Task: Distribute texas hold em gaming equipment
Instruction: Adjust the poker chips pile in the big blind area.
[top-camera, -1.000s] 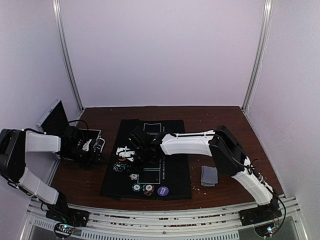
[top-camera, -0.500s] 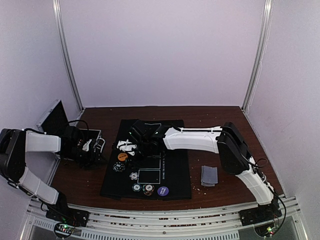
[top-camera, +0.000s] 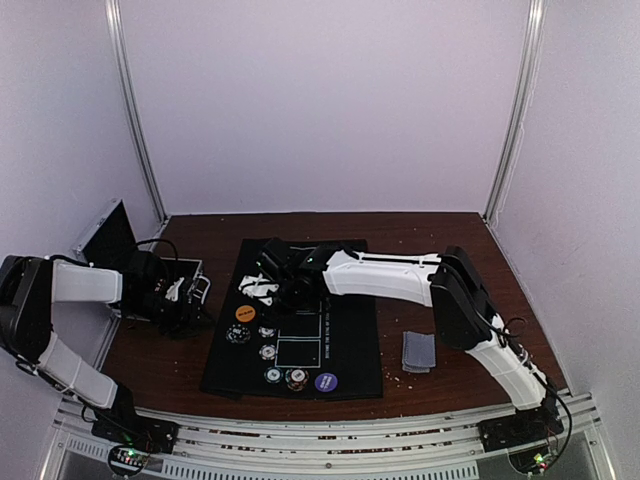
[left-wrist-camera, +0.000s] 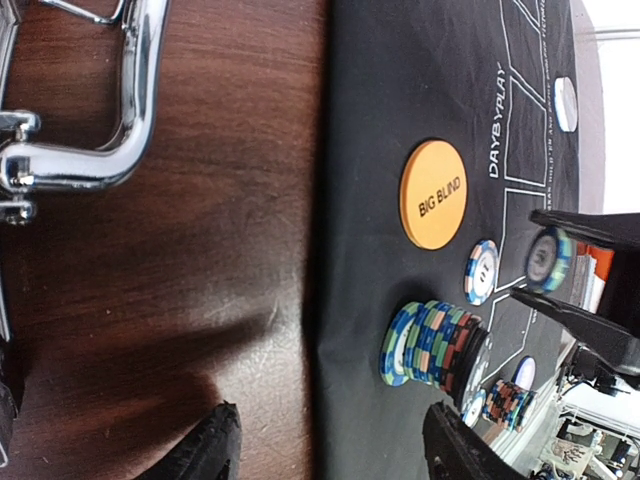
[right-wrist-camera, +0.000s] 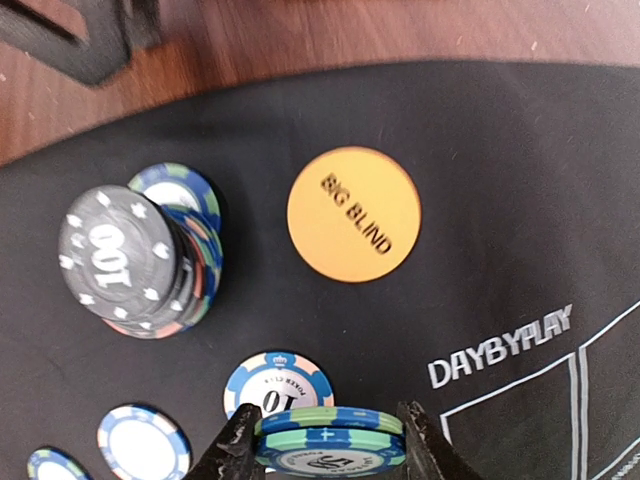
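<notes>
I'm looking into a booth with pale lilac walls (top-camera: 320, 100) and metal uprights (top-camera: 135, 110), over a dark brown wooden table (top-camera: 430, 240). A black felt mat (top-camera: 350, 340) printed with white lines and "DAYBYPLAY" covers its middle.

The right gripper (right-wrist-camera: 328, 432) hangs low over the mat's left half, its fingers pinched on a small stack of chips (right-wrist-camera: 330, 455), blue and green at the edges. Just beyond them lies a single "10" chip (right-wrist-camera: 275, 385), and farther up the mat the orange BIG BLIND disc (right-wrist-camera: 353, 214) lies flat. Beside it stands a taller chip stack (right-wrist-camera: 120, 255) with a black "100" on top.

The left gripper (left-wrist-camera: 330, 445) hovers at the mat's left edge, fingers spread with nothing between them, near a chrome case handle (left-wrist-camera: 110, 150).

A purple disc (top-camera: 325, 381) sits at the mat's near edge. Grey-backed cards (top-camera: 419, 350) lie on the wood right of the mat.
</notes>
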